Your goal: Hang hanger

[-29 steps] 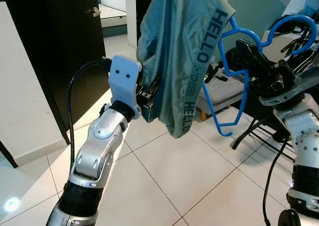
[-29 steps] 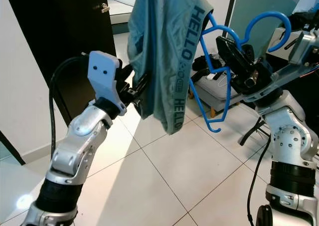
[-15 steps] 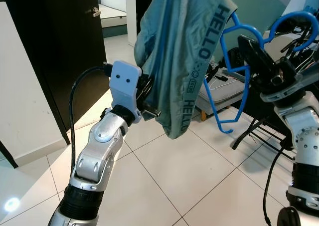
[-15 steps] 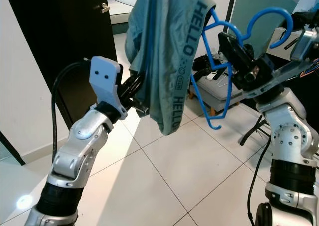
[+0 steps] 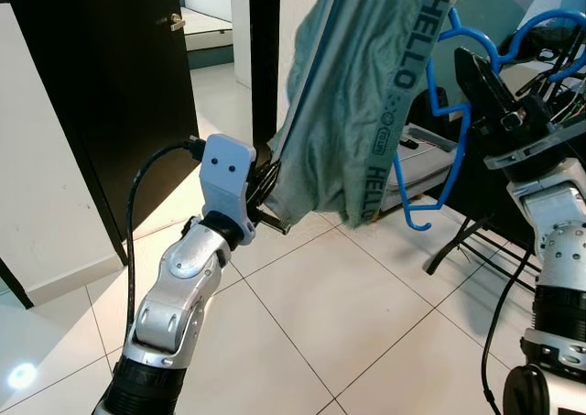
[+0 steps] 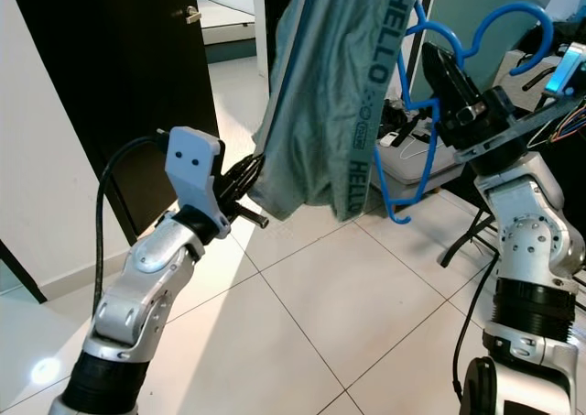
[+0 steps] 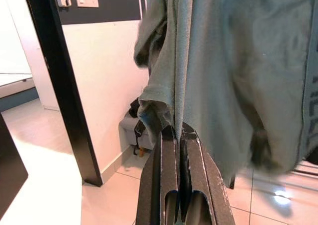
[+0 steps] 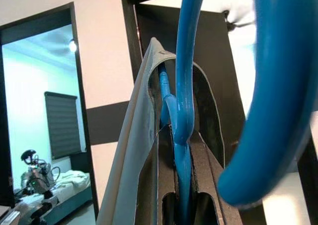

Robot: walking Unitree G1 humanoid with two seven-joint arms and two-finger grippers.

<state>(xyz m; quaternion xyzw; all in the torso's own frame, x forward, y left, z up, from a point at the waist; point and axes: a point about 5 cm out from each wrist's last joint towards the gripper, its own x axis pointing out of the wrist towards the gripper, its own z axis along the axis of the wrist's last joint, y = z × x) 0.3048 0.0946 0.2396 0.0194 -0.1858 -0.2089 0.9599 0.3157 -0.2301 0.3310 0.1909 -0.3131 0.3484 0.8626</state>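
A blue plastic hanger (image 8: 181, 86) carries a grey-green garment (image 5: 357, 94) with "HELLO" printed along its band. My right gripper (image 5: 478, 78) is raised at the upper right and shut on the hanger just below its hook, the blue bar running between the fingers (image 8: 206, 175). My left gripper (image 5: 271, 215) sits lower, at the garment's bottom left corner. It is shut on the garment's hem (image 7: 158, 98), which is pulled taut towards it. The hanger's lower end (image 5: 417, 224) curls out to the right of the cloth.
A dark door (image 5: 101, 94) and a white wall stand to the left, with a black door frame (image 5: 264, 58) behind the garment. A grey padded seat stands on the tiled floor behind. Black stand legs (image 5: 476, 245) spread at the right.
The right gripper has lifted the hanger and garment up and to the right. The cloth now stretches out from the left gripper, which has dropped slightly and keeps its hold.
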